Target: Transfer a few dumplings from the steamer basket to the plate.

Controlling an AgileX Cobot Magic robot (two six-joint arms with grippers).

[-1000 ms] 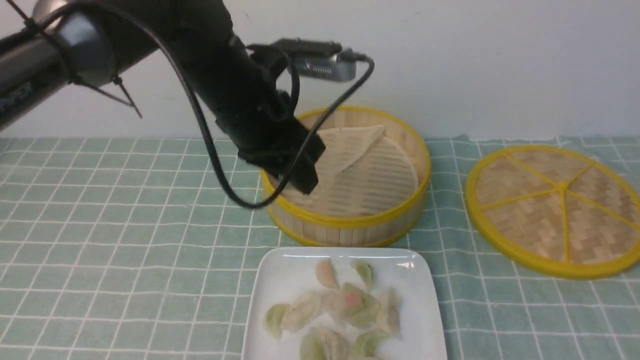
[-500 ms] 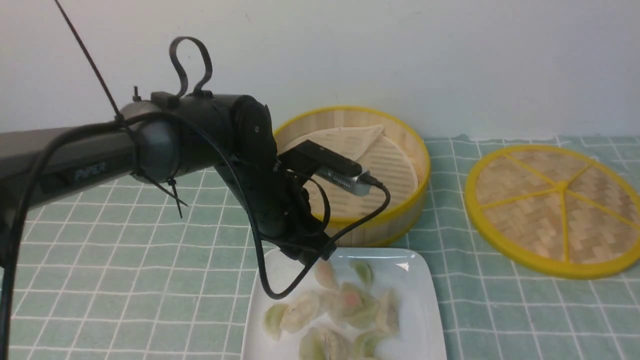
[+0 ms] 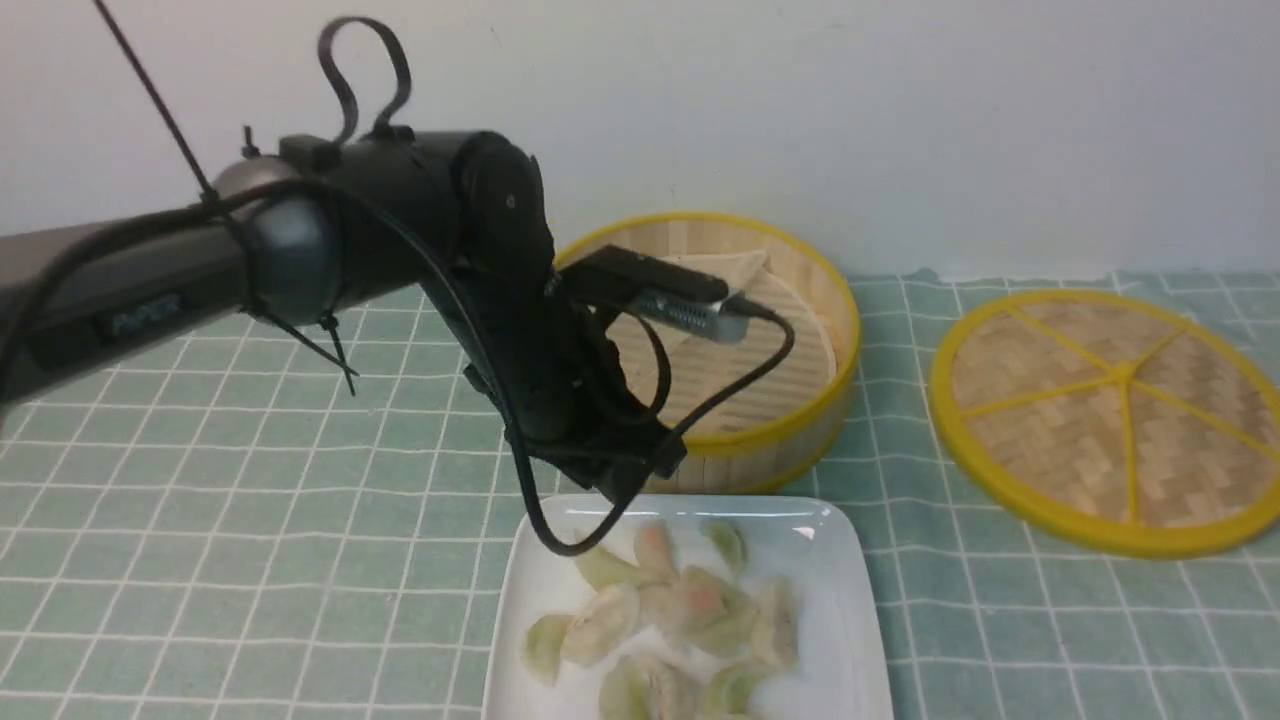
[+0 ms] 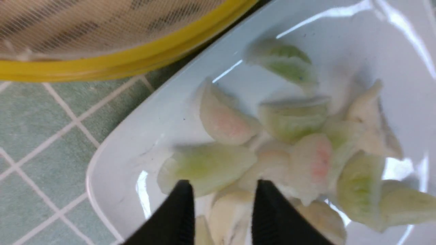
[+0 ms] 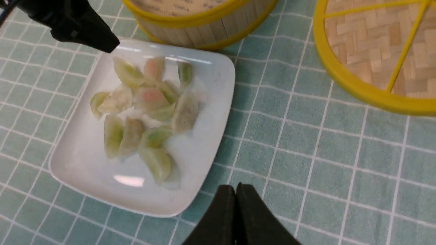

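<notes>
Just beyond the tips of the left gripper (image 4: 223, 185), whose two black fingers stood apart with nothing clamped between them, lay a pale green dumpling (image 4: 207, 166). It sat at the edge of the heap of dumplings (image 3: 690, 610) on the white plate (image 3: 835, 570). Behind that gripper, just beside the plate's far edge, stood the steamer basket (image 3: 770, 440), its liner sheet (image 3: 740, 270) partly folded. The right gripper (image 5: 235, 192) hung with fingers pressed together above the checked green cloth (image 5: 306, 136), near the plate's corner. Beyond it lay the woven lid (image 5: 374, 44), flat.
</notes>
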